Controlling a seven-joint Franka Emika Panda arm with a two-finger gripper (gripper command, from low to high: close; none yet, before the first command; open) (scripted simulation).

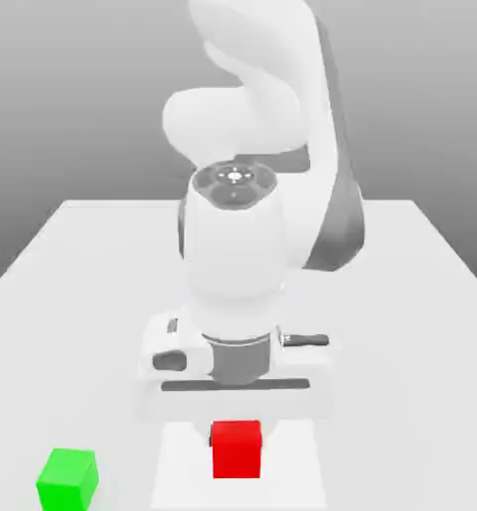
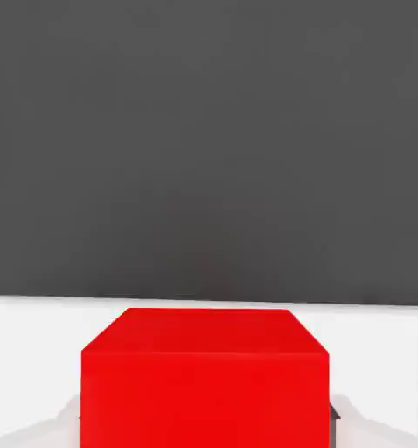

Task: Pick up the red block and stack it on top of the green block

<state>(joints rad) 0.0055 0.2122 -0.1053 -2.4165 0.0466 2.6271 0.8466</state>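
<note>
- The arm bends low over the near part of the white bench (image 1: 73, 279), its hand hanging straight down above the red block (image 1: 237, 448), so the block sits squarely under the wrist, already between the fingers.
- The red block appears to be held between the fingers, off the bench, flat and square to the hand; in the hand view it (image 2: 204, 385) sits centred and close, which suggests the hand has it in its grasp.
- The fingers (image 1: 237, 424) reach down behind the block from where I stand, and they are already pressing its sides.
- The green block (image 1: 68, 478) sits on the bench well apart from the red one, toward the exterior view's left, untouched and with nothing on top.
- My reading is that the task is at the picking stage: the stacking is not yet done, and the carry will have to run toward the green block.
</note>
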